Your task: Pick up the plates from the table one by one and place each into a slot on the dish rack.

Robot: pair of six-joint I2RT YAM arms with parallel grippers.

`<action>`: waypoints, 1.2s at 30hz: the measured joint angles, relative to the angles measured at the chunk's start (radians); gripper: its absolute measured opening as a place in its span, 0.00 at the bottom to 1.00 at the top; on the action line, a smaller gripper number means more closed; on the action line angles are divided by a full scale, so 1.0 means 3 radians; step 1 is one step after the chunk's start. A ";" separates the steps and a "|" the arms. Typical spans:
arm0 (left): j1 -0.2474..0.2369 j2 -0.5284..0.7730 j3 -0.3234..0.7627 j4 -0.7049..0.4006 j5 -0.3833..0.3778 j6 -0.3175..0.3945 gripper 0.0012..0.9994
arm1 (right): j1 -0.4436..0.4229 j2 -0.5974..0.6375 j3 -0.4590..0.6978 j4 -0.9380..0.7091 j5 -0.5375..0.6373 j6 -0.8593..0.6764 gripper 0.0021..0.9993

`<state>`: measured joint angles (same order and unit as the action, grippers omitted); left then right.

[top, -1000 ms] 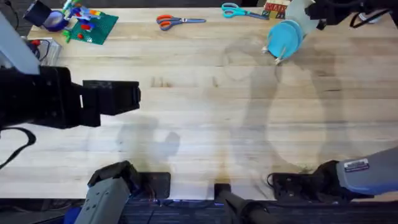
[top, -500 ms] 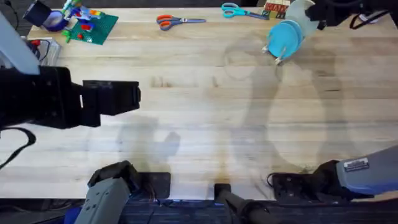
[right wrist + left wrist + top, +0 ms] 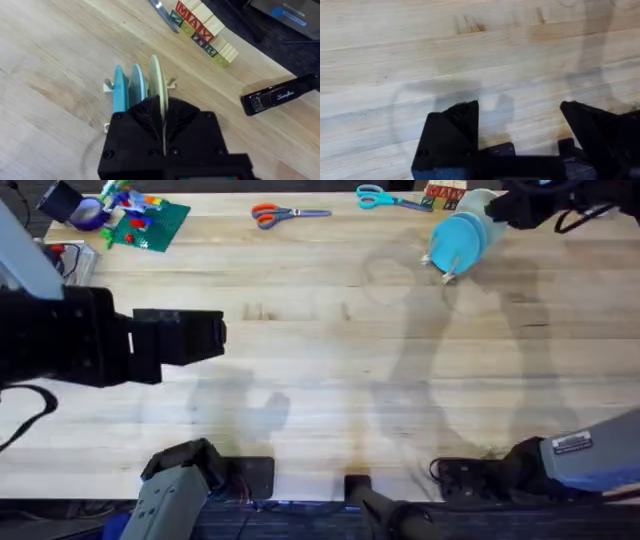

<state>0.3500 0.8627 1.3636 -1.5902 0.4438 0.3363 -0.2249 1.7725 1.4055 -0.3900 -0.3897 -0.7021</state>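
Seating the last plate is the step in hand. The wooden counter lies bare of plates. On its far right the dish rack holds a teal plate and light blue plate on edge. The right pincer is clenched on the cream plate, apparently slotted beside them; next it must release and lift straight away. The left pincer hangs spread over bare wood.

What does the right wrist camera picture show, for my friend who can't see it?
Three plates stand on edge in a small wooden dish rack on the table: a teal plate, a light blue plate and a cream plate pinched in the right gripper. Behind are lettered wooden blocks and a black stapler.
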 joint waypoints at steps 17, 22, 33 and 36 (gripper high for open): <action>0.0000 0.0000 0.0000 0.0000 0.0000 0.0000 0.99 | 0.0000 0.0090 0.0000 -0.0037 0.0000 0.0010 0.03; 0.0000 0.0000 0.0000 0.0000 0.0000 0.0000 0.99 | 0.0000 0.0093 0.0000 -0.0035 0.0000 0.0011 0.03; 0.0000 0.0000 0.0000 0.0000 0.0000 0.0000 0.99 | 0.0000 0.0093 0.0000 -0.0035 0.0000 0.0011 0.03; 0.0000 0.0000 0.0000 0.0000 0.0000 0.0000 0.99 | 0.0000 0.0093 0.0000 -0.0035 0.0000 0.0011 0.03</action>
<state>0.3500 0.8627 1.3636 -1.5902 0.4438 0.3362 -0.2249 1.8004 1.4055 -0.4004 -0.3897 -0.6987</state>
